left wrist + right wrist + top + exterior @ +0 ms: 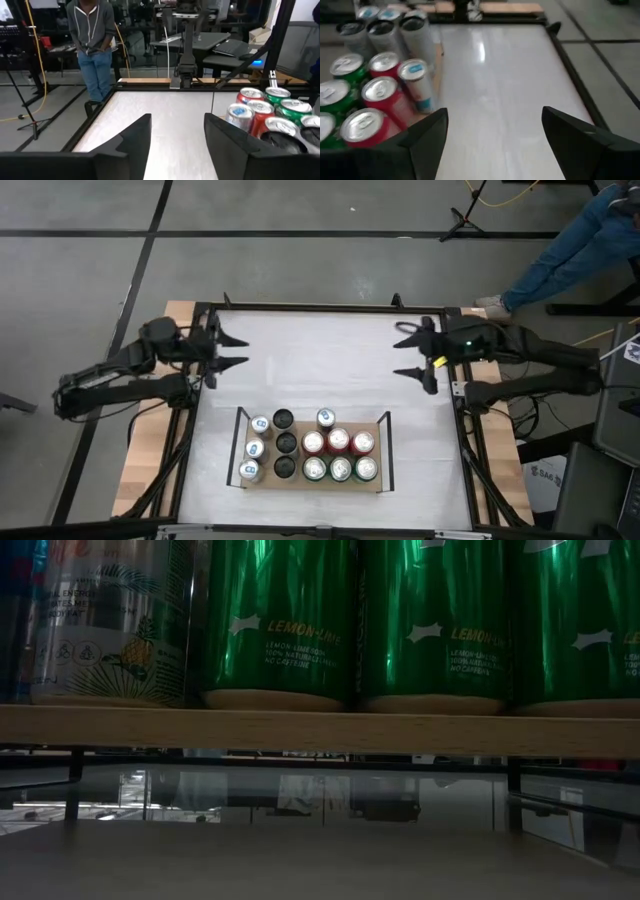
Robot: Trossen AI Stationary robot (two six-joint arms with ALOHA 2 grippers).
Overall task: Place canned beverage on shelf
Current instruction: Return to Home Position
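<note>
The shelf (355, 424), a light wooden board with black end rails, lies near the table's front edge. Several cans stand upright on their bases on it: silver-white ones (255, 448) at the left, black ones (286, 442), then red (338, 441) and green (340, 469). The low view shows green cans (280, 620) and a silver can (110, 620) on the board's edge (320, 730). My left gripper (238, 352) hovers open at the table's left, far from the shelf (177, 120). My right gripper (402, 351) hovers open at the right (495, 112). Neither has anything between its fingers.
Bare white tabletop (320, 360) lies between the two grippers, bounded by a black frame (300, 308). A person (92, 45) stands beyond the table's edge in the left wrist view. Someone's legs (570, 240) show at the far right in the high view.
</note>
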